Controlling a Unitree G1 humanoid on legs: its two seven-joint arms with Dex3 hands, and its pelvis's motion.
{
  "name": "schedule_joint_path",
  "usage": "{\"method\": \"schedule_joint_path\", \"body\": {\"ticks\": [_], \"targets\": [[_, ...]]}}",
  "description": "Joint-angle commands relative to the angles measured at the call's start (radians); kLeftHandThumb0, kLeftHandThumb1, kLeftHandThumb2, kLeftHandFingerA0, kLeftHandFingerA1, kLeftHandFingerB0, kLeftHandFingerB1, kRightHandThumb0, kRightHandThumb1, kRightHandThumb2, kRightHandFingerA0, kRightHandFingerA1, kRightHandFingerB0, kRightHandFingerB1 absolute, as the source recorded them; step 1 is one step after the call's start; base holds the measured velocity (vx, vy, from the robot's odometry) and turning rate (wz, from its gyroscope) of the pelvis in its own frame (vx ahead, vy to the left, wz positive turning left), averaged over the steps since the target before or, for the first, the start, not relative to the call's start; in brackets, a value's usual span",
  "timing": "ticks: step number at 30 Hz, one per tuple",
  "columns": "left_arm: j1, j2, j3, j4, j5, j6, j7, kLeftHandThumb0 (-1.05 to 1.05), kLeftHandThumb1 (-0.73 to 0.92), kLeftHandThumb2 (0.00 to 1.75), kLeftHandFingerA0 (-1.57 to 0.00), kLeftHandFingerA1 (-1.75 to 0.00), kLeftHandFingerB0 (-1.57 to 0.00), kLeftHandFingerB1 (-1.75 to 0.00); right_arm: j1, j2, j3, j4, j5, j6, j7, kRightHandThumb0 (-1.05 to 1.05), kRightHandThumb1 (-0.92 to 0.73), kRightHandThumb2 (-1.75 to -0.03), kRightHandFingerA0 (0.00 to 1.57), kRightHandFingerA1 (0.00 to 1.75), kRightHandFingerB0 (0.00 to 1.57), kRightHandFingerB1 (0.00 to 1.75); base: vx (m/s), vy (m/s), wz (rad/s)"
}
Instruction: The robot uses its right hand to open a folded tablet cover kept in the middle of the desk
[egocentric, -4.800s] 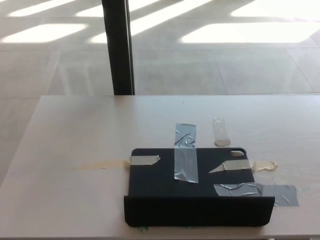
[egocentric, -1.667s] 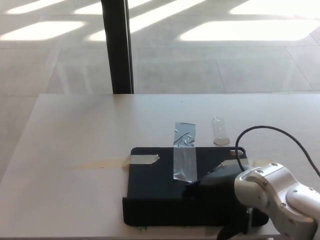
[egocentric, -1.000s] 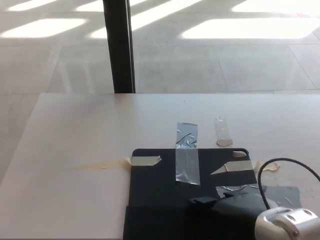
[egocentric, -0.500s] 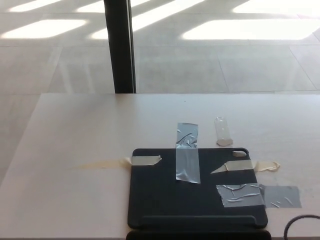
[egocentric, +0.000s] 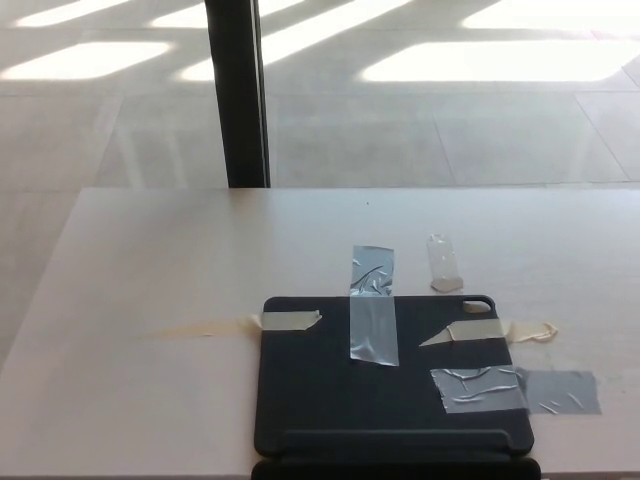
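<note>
Head view, looking down on one pale desk (egocentric: 150, 260) before a sunlit tiled floor (egocentric: 450, 120) and one dark upright post (egocentric: 236, 90) behind the desk's far edge.

One black tablet cover (egocentric: 320, 390), lying flat and opened near the middle of the desk's near edge; far edge of the cover running parallel to the desk's far edge, near edge reaching the bottom of the frame. One raised ridge (egocentric: 390, 437) across the cover close to its near edge. One small camera cut-out (egocentric: 476, 303) at the cover's far right corner.

Tape, counted: five strips in all.
- Two grey strips: one upright strip (egocentric: 372, 305) crossing the cover's far edge at its middle, half on the desk, half on the cover; one wrinkled strip (egocentric: 515, 390) crossing the cover's right edge, lying partly on the desk.
- Two beige strips: one (egocentric: 288, 320) at the cover's far left corner, overlapping the left edge; one pointed strip (egocentric: 485, 332) on the right, running off the right edge onto the desk.
- One clear strip (egocentric: 443, 262) lying on the desk alone, just beyond the cover's far right corner, apart from it.

One faint yellowish smear (egocentric: 195, 331) on the desk left of the cover.

Neither hand in view: left hand outside the frame, right hand outside the frame; openness and contents of both impossible to tell.
</note>
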Motion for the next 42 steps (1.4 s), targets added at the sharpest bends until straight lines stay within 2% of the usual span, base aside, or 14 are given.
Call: {"method": "schedule_joint_path", "body": {"ticks": [1,4,5,16,17,20,23,25,27,29,30,36,39,42], "targets": [[0.007,0.020,-0.009,0.004,-0.011,0.013,0.003,-0.64,0.39,0.87,-0.81,-0.84,-0.55,-0.71,-0.038,0.035,-0.166,-0.077,0.082,0.041,0.046,-0.78,-0.52,-0.93,0.13,0.56,0.00,0.32,0.00,0.000,0.00],[0.017,0.020,-0.013,0.000,-0.012,0.013,0.005,-0.64,0.39,0.87,-0.81,-0.84,-0.54,-0.71,-0.072,0.032,-0.263,-0.104,0.124,0.035,0.067,-0.39,-0.40,-0.99,0.04,0.53,0.00,0.50,0.00,0.000,0.00],[0.019,0.020,-0.011,0.000,-0.016,0.014,0.001,-0.63,0.38,0.86,-0.80,-0.85,-0.52,-0.70,-0.089,0.041,-0.338,-0.103,0.176,0.024,0.065,-0.75,-0.55,-0.87,0.19,0.56,0.08,0.42,0.00,0.000,0.00],[0.038,0.024,-0.005,0.000,-0.024,0.010,-0.014,-0.63,0.39,0.87,-0.79,-0.84,-0.56,-0.71,-0.416,0.073,-1.177,0.169,0.531,0.088,0.079,-0.72,-0.53,-0.86,0.30,0.53,0.19,0.43,0.00,0.000,0.00],[0.039,0.025,-0.005,0.001,-0.024,0.008,-0.015,-0.62,0.39,0.87,-0.78,-0.83,-0.57,-0.72,-0.440,0.092,-1.252,0.215,0.560,0.099,0.061,-0.63,-0.63,-0.59,0.39,0.50,0.23,0.33,0.00,0.000,0.00],[0.036,0.026,-0.008,0.006,-0.019,0.010,-0.004,-0.61,0.40,0.87,-0.79,-0.83,-0.57,-0.71,-0.470,0.122,-1.395,0.302,0.614,0.123,0.038,-0.49,-0.77,-0.65,0.17,0.54,0.08,0.30,0.00,0.000,0.00],[0.031,0.028,-0.013,0.005,-0.016,0.012,-0.009,-0.62,0.39,0.87,-0.79,-0.83,-0.54,-0.70,-0.454,0.156,-1.593,0.516,0.708,0.020,-0.063,-0.56,-0.58,-0.58,0.41,0.42,0.30,0.32,0.00,0.000,0.00],[0.027,0.025,-0.011,0.009,-0.018,0.016,-0.009,-0.62,0.39,0.87,-0.79,-0.83,-0.54,-0.70,-0.429,0.161,-1.663,0.597,0.708,-0.018,-0.129,-0.69,-0.48,-0.84,0.46,0.55,0.29,0.45,0.00,0.000,0.00],[0.030,0.022,-0.007,0.008,-0.022,0.016,-0.007,-0.61,0.39,0.87,-0.79,-0.83,-0.56,-0.71,-0.378,0.146,-1.744,0.710,0.706,-0.078,-0.202,-0.79,-0.46,-0.67,0.95,1.35,0.36,0.38,0.00,0.000,0.00],[0.031,0.018,-0.009,0.009,-0.021,0.015,-0.007,-0.62,0.39,0.87,-0.79,-0.83,-0.57,-0.72,-0.308,0.158,-1.847,0.828,0.706,-0.153,-0.322,-0.77,-0.56,-0.58,0.89,1.06,0.32,0.39,0.00,0.000,0.00],[0.030,0.017,-0.006,0.012,-0.024,0.017,-0.010,-0.61,0.39,0.87,-0.78,-0.83,-0.55,-0.71,-0.282,0.154,-1.874,0.873,0.709,-0.180,-0.350,-0.81,-0.48,-0.85,0.96,1.27,0.25,0.49,0.00,0.000,0.00],[0.037,0.016,-0.013,0.014,-0.014,0.008,-0.001,-0.62,0.40,0.88,-0.80,-0.84,-0.59,-0.72,-0.205,0.186,-2.038,1.067,0.787,-0.337,-0.511,-0.80,-0.57,-0.63,0.99,1.58,0.23,0.48,0.00,0.000,0.00],[0.040,0.017,-0.013,0.011,-0.015,0.011,-0.002,-0.63,0.40,0.88,-0.81,-0.83,-0.56,-0.71,-0.195,0.196,-2.098,1.146,0.818,-0.397,-0.595,-0.79,-0.64,-0.62,1.01,1.41,0.24,0.48,0.00,0.000,0.00],[0.040,0.017,-0.009,0.012,-0.020,0.015,-0.006,-0.63,0.39,0.87,-0.81,-0.83,-0.58,-0.72,-0.195,0.203,-2.184,1.264,0.898,-0.461,-0.656,-0.80,-0.67,-0.60,0.34,0.61,0.17,0.52,0.00,0.000,0.00]]}}
